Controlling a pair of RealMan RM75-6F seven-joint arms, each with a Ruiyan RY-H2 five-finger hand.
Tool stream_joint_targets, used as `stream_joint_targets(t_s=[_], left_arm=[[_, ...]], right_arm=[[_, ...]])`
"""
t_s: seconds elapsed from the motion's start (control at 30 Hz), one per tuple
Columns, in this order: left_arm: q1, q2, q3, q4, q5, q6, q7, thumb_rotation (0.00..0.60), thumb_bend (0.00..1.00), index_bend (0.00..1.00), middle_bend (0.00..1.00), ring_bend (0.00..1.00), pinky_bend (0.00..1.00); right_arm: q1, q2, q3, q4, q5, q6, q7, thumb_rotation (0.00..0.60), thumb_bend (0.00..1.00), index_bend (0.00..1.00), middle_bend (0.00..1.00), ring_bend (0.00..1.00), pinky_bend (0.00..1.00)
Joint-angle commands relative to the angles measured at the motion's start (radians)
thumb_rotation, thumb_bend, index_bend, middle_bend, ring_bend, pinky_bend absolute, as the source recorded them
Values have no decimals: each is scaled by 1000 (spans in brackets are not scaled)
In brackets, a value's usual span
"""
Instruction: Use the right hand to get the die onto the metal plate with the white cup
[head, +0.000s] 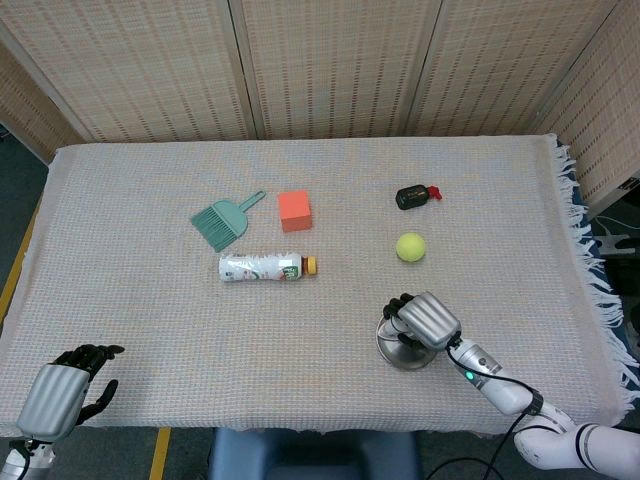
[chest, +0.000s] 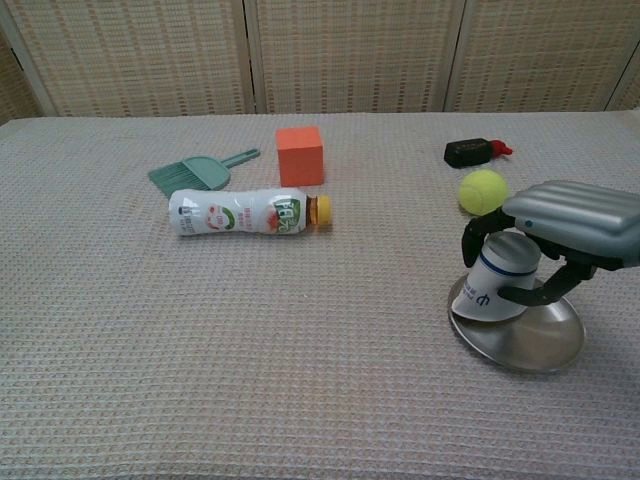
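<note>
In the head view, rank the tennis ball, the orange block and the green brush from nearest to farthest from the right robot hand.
Measured from the right robot hand:
1. Tennis ball, just beyond the hand, toward the far edge.
2. Orange block, farther back and to the left, mid-table.
3. Green brush, farther left still, beside the block.

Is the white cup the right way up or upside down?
Upside down: the white cup has its wide rim on the metal plate, under the robot hand.
</note>
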Motion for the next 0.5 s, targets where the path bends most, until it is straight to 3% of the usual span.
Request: stream_joint_targets(t_s=[0.03, 0.3, 0.5], left_arm=[[0, 0, 0, 0, -1, -1, 1, 600, 360, 304, 390, 332, 494], [0, 0, -1, -1, -3, -2, 2, 600, 361, 304, 390, 332, 494], [0, 0, 0, -3, -2, -4, 6, 600, 362, 304, 390, 332, 494]], right_arm=[[-4, 14, -9, -22, -9, 8, 1, 600, 281, 591, 499, 381, 673], [-10, 76, -55, -105, -39, -2, 67, 600, 283, 588, 499, 381, 678], [-21, 95, -73, -107, -50, 2, 21, 600, 283, 587, 499, 381, 680]])
